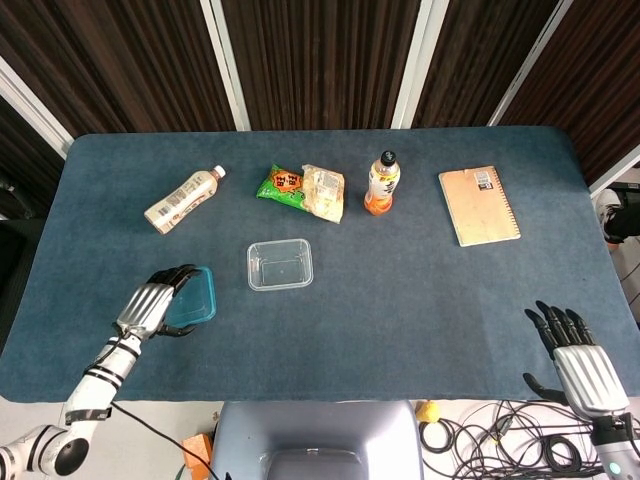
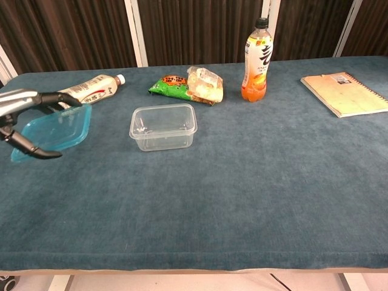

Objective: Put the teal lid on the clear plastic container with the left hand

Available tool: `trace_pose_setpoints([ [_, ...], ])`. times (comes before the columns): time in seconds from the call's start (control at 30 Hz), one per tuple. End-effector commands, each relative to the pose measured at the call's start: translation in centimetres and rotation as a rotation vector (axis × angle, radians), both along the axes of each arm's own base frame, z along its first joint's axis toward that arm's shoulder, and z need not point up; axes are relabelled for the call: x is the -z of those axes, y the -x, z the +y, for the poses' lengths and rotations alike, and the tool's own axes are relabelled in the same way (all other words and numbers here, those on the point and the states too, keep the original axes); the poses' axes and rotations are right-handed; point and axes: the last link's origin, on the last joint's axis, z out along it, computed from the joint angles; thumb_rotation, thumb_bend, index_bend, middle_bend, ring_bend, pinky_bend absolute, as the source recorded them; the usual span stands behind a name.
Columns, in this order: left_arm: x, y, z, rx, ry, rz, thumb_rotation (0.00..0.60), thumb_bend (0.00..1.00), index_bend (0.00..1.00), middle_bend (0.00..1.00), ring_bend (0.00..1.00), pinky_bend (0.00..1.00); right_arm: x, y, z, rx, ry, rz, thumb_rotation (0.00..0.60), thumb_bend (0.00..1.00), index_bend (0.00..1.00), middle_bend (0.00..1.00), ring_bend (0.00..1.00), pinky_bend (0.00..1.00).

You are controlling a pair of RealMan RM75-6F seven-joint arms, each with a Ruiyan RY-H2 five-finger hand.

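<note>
Left hand: the silver-and-black robot left hand (image 1: 150, 308) grips the flat teal plastic lid (image 1: 192, 308), fingers over its top and thumb across its near edge, at the near-left part of the table.
Teal lid: in the chest view the lid (image 2: 56, 128) is lifted clear of the cloth and tilted, left of the container and apart from it.
Container: the clear rectangular plastic container (image 1: 280, 265) sits open and upright near the middle of the dark blue cloth-covered table (image 1: 400, 300); the chest view (image 2: 162, 126) shows nothing inside it.
Right hand: the silver-and-black right hand (image 1: 575, 355) hangs off the table's near-right corner, fingers straight and apart, holding nothing; it does not show in the chest view.
Far-left bottle: a beige milk-tea bottle with a white cap (image 1: 182, 200) lies on its side, behind the lifted lid as the chest camera sees it (image 2: 91, 91).
Snack packs: a green snack packet (image 1: 282, 185) and a clear bag of yellowish snacks (image 1: 324, 191) lie touching each other, beyond the container.
Orange drink: an orange juice bottle with a black cap (image 1: 381, 184) stands upright just right of the snack packs.
Notebook: a tan spiral-bound notebook (image 1: 479, 205) lies flat at the far right, well apart from the rest.
Floor: tangled black cables (image 1: 480, 425) lie below the table's near edge.
</note>
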Motion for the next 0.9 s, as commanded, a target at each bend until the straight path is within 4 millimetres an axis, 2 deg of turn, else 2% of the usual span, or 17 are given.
trace_pose_setpoints([
  [0.03, -0.3, -3.8, 1.7, 0.036, 0.016, -0.083, 0.6, 0.28, 0.19, 0.75, 0.74, 0.56, -0.1, 0.1, -0.1, 0.002, -0.001, -0.005, 0.6, 0.18, 0.0, 0.0, 0.0, 0.02],
  [0.2, 1.1, -8.8, 3.7, 0.067, 0.051, -0.14, 0.6, 0.28, 0.19, 0.75, 0.74, 0.56, -0.3, 0.3, -0.3, 0.011, -0.009, -0.013, 0.6, 0.18, 0.0, 0.0, 0.0, 0.02],
  [0.3, 2.2, -10.6, 4.6, 0.088, 0.059, -0.106, 0.6, 0.28, 0.19, 0.75, 0.74, 0.56, -0.3, 0.4, -0.4, 0.015, -0.013, -0.018, 0.6, 0.18, 0.0, 0.0, 0.0, 0.02],
  [0.4, 3.9, -13.1, 5.5, 0.137, 0.036, -0.051, 0.6, 0.28, 0.19, 0.74, 0.74, 0.56, -0.5, 0.6, -0.5, 0.022, -0.015, -0.025, 0.6, 0.18, 0.0, 0.0, 0.0, 0.02],
  [0.5, 5.6, -14.7, 5.8, 0.143, 0.041, -0.028, 0.6, 0.28, 0.19, 0.74, 0.73, 0.56, -0.7, 0.8, -0.6, 0.03, -0.019, -0.028, 0.6, 0.18, 0.0, 0.0, 0.0, 0.02],
  [0.7, 8.0, -16.4, 6.6, 0.119, 0.052, -0.027, 0.6, 0.28, 0.19, 0.74, 0.73, 0.56, -1.0, 1.2, -0.6, 0.039, -0.024, -0.036, 0.6, 0.18, 0.0, 0.0, 0.0, 0.02],
  [0.9, 9.2, -16.6, 7.6, 0.102, 0.043, -0.002, 0.6, 0.28, 0.19, 0.74, 0.73, 0.56, -1.5, 1.3, -0.3, 0.038, -0.019, -0.047, 0.6, 0.18, 0.0, 0.0, 0.0, 0.02],
])
